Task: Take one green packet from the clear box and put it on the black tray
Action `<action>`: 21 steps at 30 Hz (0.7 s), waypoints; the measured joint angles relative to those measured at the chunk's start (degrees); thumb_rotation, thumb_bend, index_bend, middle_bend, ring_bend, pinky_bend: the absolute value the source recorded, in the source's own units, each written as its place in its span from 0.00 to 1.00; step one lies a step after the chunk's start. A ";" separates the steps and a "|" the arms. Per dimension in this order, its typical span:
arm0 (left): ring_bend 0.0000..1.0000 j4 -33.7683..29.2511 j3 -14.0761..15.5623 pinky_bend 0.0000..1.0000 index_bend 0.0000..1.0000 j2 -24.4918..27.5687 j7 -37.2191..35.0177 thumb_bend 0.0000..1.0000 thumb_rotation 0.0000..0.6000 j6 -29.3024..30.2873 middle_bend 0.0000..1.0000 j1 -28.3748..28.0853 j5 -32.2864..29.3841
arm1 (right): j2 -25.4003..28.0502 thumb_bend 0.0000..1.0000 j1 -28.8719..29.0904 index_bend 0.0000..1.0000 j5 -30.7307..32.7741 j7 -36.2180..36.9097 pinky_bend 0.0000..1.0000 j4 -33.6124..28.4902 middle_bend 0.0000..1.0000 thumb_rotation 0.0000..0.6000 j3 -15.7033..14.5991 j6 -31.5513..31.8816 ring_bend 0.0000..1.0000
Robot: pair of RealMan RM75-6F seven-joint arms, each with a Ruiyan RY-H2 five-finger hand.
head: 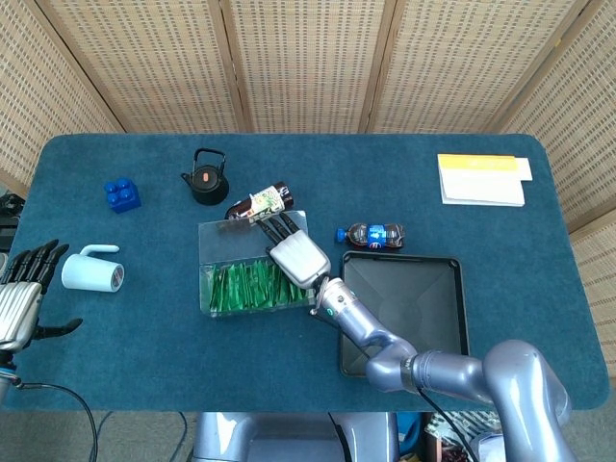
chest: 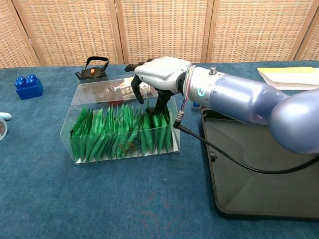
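Note:
The clear box (head: 217, 236) (chest: 99, 92) stands mid-table, and a row of upright green packets (head: 245, 287) (chest: 109, 134) fills it. My right hand (head: 296, 258) (chest: 162, 74) hovers over the box's right end with its fingers curled downward. Its thumb dips among the rightmost packets, and no packet is lifted. Just right of the box lies the black tray (head: 414, 298) (chest: 259, 174), with nothing on it. My left hand (head: 19, 298) rests off the table's left edge, fingers spread and holding nothing.
A brown bottle (head: 260, 203) lies right behind the box, beside a black teapot (head: 206, 179) (chest: 93, 69). A small cola bottle (head: 373, 234) lies behind the tray. A blue brick (head: 121, 194) and a white mug (head: 91, 271) sit at left, a yellow booklet (head: 481, 179) far right.

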 measured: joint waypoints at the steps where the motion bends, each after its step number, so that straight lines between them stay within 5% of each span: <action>1: 0.00 0.01 -0.02 0.00 0.00 0.00 -0.05 0.08 1.00 0.00 0.00 -0.01 0.00 | -0.10 0.50 -0.03 0.53 0.11 -0.03 0.00 0.17 0.00 1.00 0.08 -0.03 0.00; 21: 0.00 0.25 -0.07 0.00 0.00 0.18 -0.74 0.08 1.00 -0.42 0.00 -0.18 -0.27 | -3.21 0.51 0.94 0.54 0.50 0.59 0.00 2.77 0.00 1.00 2.51 -0.13 0.00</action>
